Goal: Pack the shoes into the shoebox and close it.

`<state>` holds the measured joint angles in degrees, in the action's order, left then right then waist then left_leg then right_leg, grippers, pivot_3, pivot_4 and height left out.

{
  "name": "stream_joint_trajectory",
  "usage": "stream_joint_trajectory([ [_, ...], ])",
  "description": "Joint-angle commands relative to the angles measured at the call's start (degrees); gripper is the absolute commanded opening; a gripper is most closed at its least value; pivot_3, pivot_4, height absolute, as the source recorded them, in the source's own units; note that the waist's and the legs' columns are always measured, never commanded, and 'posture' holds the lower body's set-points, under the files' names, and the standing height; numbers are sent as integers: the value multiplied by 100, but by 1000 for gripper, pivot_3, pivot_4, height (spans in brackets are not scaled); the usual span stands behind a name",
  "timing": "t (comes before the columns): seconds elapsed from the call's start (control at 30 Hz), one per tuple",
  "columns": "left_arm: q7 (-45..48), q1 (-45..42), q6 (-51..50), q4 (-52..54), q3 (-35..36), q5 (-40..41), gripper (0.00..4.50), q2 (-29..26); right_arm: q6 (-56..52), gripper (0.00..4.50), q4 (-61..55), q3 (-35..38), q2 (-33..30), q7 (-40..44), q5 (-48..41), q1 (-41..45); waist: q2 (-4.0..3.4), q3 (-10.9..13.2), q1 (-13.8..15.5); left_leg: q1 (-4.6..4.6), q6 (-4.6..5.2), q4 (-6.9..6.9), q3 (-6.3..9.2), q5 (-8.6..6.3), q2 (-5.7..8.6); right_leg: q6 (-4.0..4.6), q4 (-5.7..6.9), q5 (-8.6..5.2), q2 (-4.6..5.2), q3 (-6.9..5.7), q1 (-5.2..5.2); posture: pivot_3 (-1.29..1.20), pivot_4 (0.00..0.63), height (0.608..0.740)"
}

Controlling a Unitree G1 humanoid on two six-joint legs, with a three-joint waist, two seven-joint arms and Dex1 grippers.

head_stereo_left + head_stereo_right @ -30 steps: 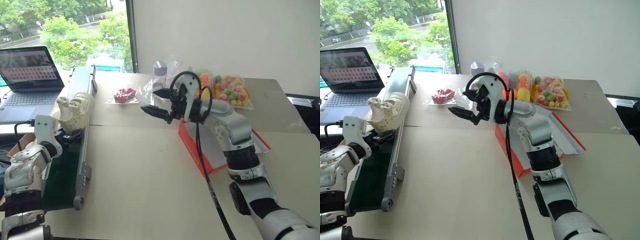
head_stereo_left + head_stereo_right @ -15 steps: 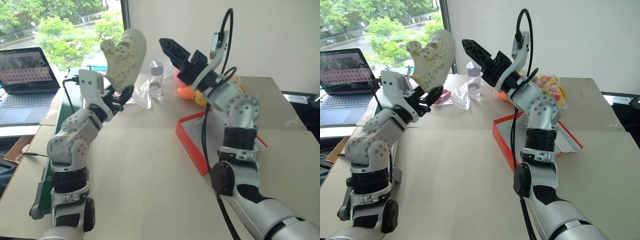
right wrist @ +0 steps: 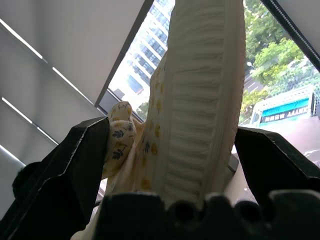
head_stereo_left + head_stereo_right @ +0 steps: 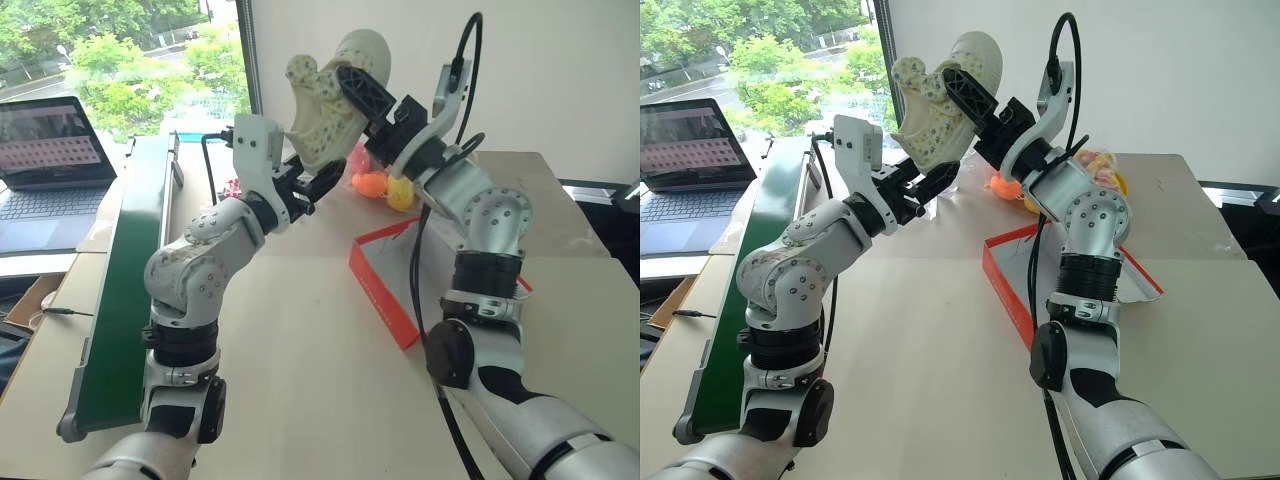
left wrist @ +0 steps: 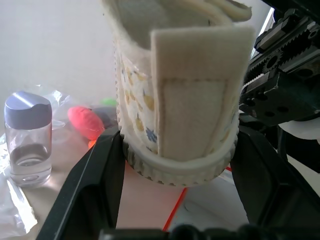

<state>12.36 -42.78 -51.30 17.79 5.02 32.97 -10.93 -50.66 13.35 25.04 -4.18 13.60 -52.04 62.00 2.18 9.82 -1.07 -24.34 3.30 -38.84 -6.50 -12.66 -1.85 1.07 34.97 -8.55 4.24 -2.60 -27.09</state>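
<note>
A pale cream shoe (image 4: 330, 95) with a yellow-and-blue-patterned upper hangs high over the middle of the table, toe up. My left gripper (image 5: 177, 135) is shut on its heel end, one black finger (image 5: 95, 170) on each side. From the right, my right gripper (image 3: 170, 127) reaches in and stands open around the shoe's toe end, its fingers (image 3: 75, 165) flanking the shoe. The red-orange shoebox (image 4: 385, 292) lies open on the table below and to the right, white inside, partly hidden by my right arm.
A green conveyor belt (image 4: 125, 280) runs along the table's left side, with a laptop (image 4: 50, 160) beyond it. Bags of colourful toys (image 4: 385, 185) lie at the back behind the arms. A small bottle (image 5: 30, 135) with a grey cap stands there too.
My left arm has lifted the shoe off the conveyor and swung it up and to the right. My right gripper rose and rolled, and its open fingers now flank the shoe.
</note>
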Motion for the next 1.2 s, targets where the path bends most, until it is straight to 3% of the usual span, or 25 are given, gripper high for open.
stream_joint_trajectory([
  [0.03,78,-215,-31,352,-69,178,2618,22,148,3988,-98,-48,-33,2,-88,58,0,0,0,0,0,0,0,0,0,0,0,0,-1,0,0,0,150,740],
  [0.1,91,-196,-51,366,-78,180,2618,-7,168,3547,-83,-34,-27,3,-102,59,0,0,0,0,0,0,0,1,0,0,1,0,-1,0,0,0,150,740],
  [0.3,182,1,-472,545,-124,314,2618,-260,251,1398,-17,6,-39,-17,-108,118,0,0,0,0,0,0,0,1,0,0,0,0,0,2,0,0,150,740],
  [0.37,213,31,-596,620,-86,375,2618,-345,293,937,2,9,-56,-39,-92,132,0,0,2,0,0,0,0,1,0,0,0,0,0,1,0,0,150,740],
  [0.43,362,67,-789,664,141,620,3541,-512,341,665,22,10,-123,-41,-62,153,0,0,4,0,0,0,0,1,0,0,0,0,0,1,0,0,150,740],
  [0.53,674,79,-1057,750,245,869,4486,-946,376,576,68,39,-255,-55,-45,198,-1,1,3,-1,0,1,0,1,0,-1,0,0,0,0,0,0,150,740],
  [0.8,1645,52,-1231,898,20,1196,4500,-2054,326,548,96,-302,-1163,380,305,327,-2,1,12,0,0,1,0,1,1,-20,-1,-12,1,0,0,0,150,740],
  [0.93,2013,223,-1204,979,-424,1009,4500,-2539,-56,544,-435,-2501,-3380,2176,1782,-133,-10,8,53,-3,5,0,0,-1,11,-34,-7,-23,8,0,1,0,150,740],
  [0.97,2057,259,-1180,985,-505,975,4500,-2600,-107,537,-524,-2804,-3696,2489,1908,-207,-10,8,58,-4,9,2,1,-4,16,-40,-12,-27,12,0,1,0,150,740],
  [1.2,1981,308,-993,834,-749,612,4500,-2598,83,533,-707,-3571,-4357,3535,2475,-784,-2,13,-34,11,19,2,-12,-12,13,-52,-8,-32,3,31,3,0,150,740],
])
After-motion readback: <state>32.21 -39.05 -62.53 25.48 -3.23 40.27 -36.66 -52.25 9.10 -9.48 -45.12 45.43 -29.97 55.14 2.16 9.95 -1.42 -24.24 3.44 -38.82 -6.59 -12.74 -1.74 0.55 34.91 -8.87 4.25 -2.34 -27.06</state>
